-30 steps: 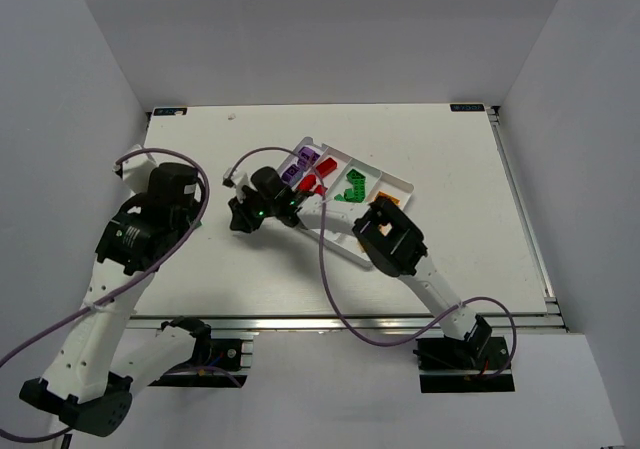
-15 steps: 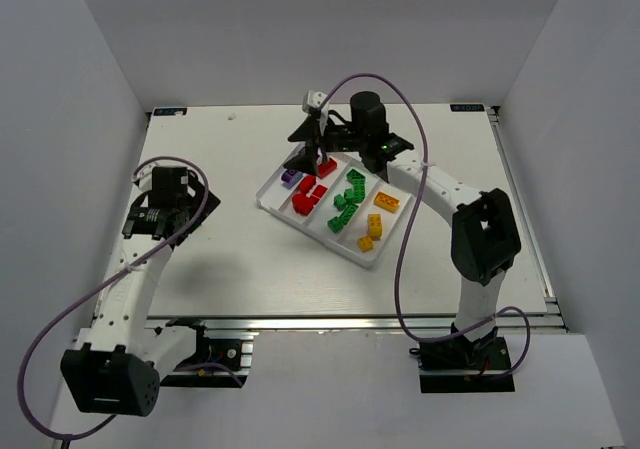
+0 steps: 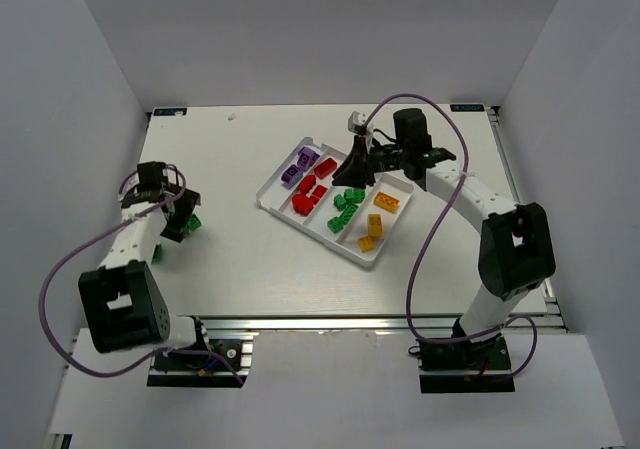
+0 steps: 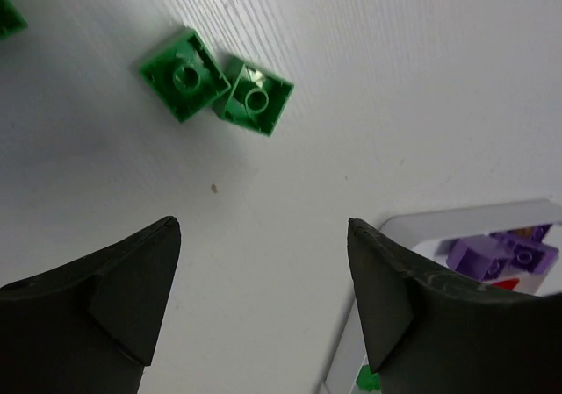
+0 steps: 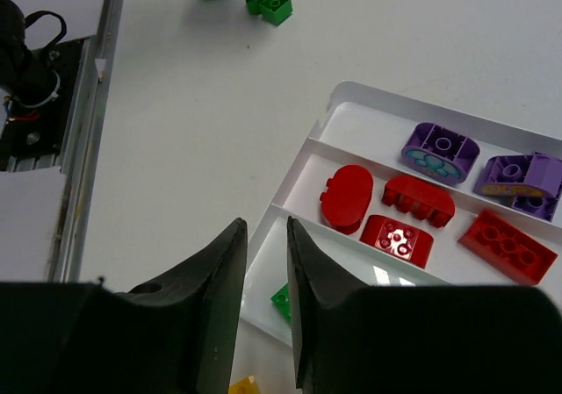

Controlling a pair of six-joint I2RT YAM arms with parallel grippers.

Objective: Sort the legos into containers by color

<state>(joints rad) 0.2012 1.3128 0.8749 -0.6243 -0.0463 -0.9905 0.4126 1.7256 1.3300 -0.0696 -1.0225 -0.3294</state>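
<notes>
Hovering over the counter (image 4: 395,78), the left hand (image 4: 263,229) is spread wide and empty, 2 loose green bricks (image 4: 184,74) lying touching just beyond its fingers. The right hand (image 5: 263,227) hangs above the tray (image 5: 351,91), its fingers pressed almost together on nothing. Inside the tray, 4 compartments hold purple bricks (image 3: 292,175), red bricks (image 3: 305,201), green bricks (image 3: 345,202) and yellow bricks (image 3: 387,203), each color apart.
</notes>
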